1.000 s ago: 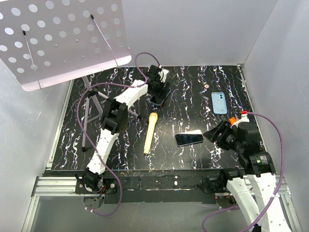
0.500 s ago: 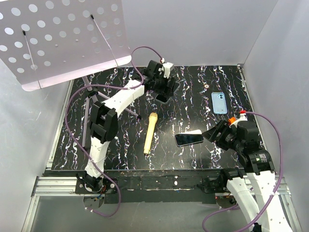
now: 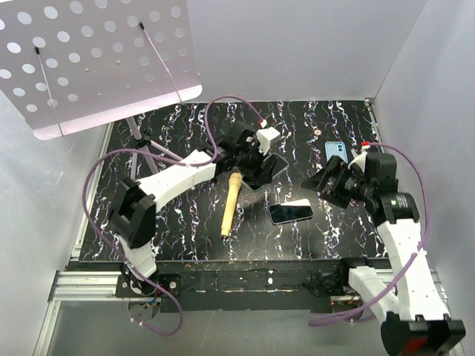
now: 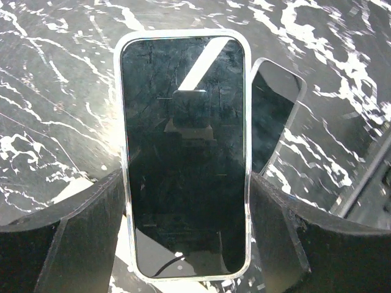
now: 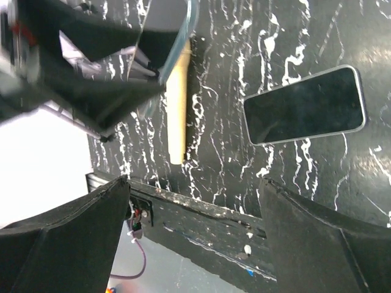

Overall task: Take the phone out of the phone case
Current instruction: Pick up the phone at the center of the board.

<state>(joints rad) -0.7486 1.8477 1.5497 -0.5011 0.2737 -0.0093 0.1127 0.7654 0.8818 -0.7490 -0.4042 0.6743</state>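
Note:
My left gripper (image 3: 263,169) is shut on a black phone in a clear case (image 3: 269,166) and holds it above the table's middle. In the left wrist view the cased phone (image 4: 186,152) stands between my two fingers (image 4: 91,232), screen towards the camera. A second dark phone (image 3: 291,213) lies flat on the table below it and also shows in the left wrist view (image 4: 275,116) and the right wrist view (image 5: 305,105). My right gripper (image 3: 326,184) is open and empty, to the right of the held phone, above the table (image 5: 195,232).
A yellow stick-like object (image 3: 232,204) lies left of the flat phone. A blue phone or case (image 3: 335,152) lies at the back right, partly behind my right gripper. A perforated white music stand (image 3: 96,59) with tripod legs (image 3: 141,148) stands at the back left.
My left arm has swung from the back of the table towards the middle, carrying the cased phone. My right gripper has moved up and away from the near edge, towards the blue case.

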